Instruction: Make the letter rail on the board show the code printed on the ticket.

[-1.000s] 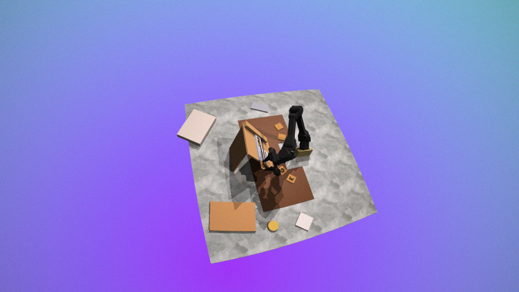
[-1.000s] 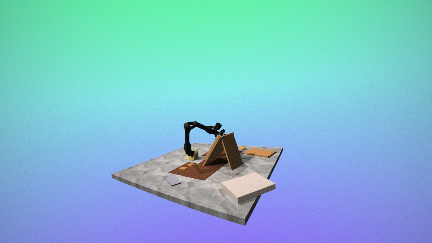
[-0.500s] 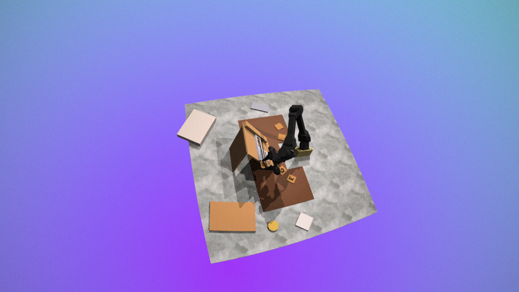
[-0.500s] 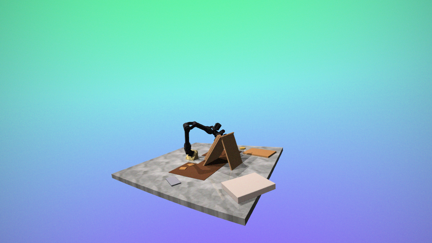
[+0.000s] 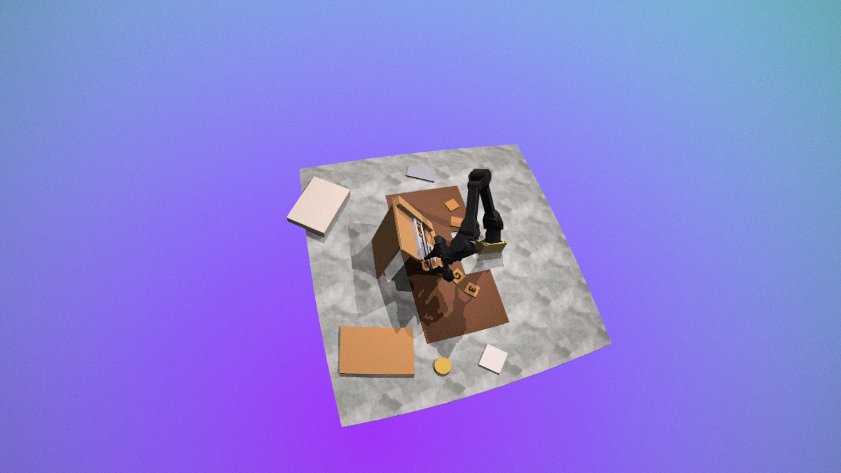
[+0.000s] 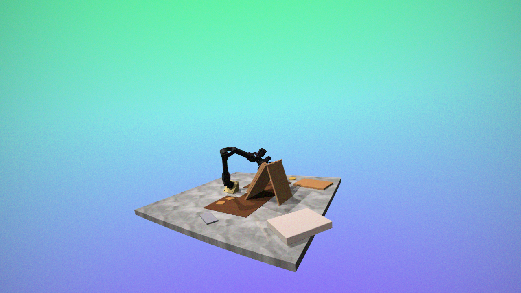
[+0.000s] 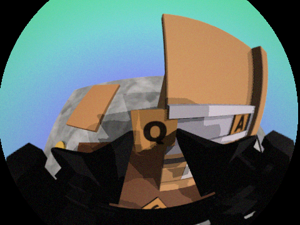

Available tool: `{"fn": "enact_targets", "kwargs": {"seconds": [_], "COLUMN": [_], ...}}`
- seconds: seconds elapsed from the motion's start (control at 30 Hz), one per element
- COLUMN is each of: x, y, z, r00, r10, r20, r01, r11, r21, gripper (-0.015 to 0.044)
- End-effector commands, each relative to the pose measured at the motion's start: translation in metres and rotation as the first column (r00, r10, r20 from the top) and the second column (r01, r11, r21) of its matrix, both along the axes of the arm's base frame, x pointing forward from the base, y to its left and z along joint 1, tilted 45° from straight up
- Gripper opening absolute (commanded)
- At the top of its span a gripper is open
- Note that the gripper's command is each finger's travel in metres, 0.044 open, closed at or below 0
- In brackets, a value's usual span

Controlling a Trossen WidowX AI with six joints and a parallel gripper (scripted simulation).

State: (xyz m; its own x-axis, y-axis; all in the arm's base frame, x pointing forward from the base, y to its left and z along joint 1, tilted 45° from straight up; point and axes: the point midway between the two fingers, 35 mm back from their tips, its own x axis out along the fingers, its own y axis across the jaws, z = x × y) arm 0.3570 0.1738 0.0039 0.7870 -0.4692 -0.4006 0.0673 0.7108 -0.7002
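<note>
My gripper (image 7: 154,132) (image 5: 432,263) is shut on the Q tile (image 7: 137,123), upright at the left, open end of the pale rail (image 7: 190,110) (image 5: 418,235). The rail's upper lip overlaps the tile's upper right corner. The A tile (image 7: 240,124) sits at the rail's far right end, with a gap between them. The rail is on the leaning board (image 7: 209,69) (image 5: 405,226) (image 6: 257,184). A tile marked 3 (image 5: 471,289) and one that looks like G (image 5: 458,276) lie on the brown mat (image 5: 487,315). Two more tiles lie at its other end. The ticket's code is not readable.
An orange slab (image 5: 376,351) (image 6: 313,183) (image 7: 94,107), a yellow disc (image 5: 443,366), a white square (image 5: 493,359), a grey slab (image 5: 420,173) (image 6: 208,218) and a large pale block (image 5: 320,202) (image 6: 298,222) stand around the mat. The pale block overhangs the counter edge.
</note>
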Motion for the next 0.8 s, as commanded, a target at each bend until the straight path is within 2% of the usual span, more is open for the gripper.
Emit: {"fn": "enact_targets", "kwargs": {"seconds": [0.0,0.77], "x": [0.0002,-0.0005], "y": [-0.0007,-0.0089], "z": [0.0020,0.0099], "r00": [1.000,1.000], "r10": [0.003,0.003], "r20": [0.000,-0.001], "r01": [-0.003,-0.003], "r11": [1.000,1.000], "r21": [0.003,0.003], "gripper": [0.0000,0.0000]}}
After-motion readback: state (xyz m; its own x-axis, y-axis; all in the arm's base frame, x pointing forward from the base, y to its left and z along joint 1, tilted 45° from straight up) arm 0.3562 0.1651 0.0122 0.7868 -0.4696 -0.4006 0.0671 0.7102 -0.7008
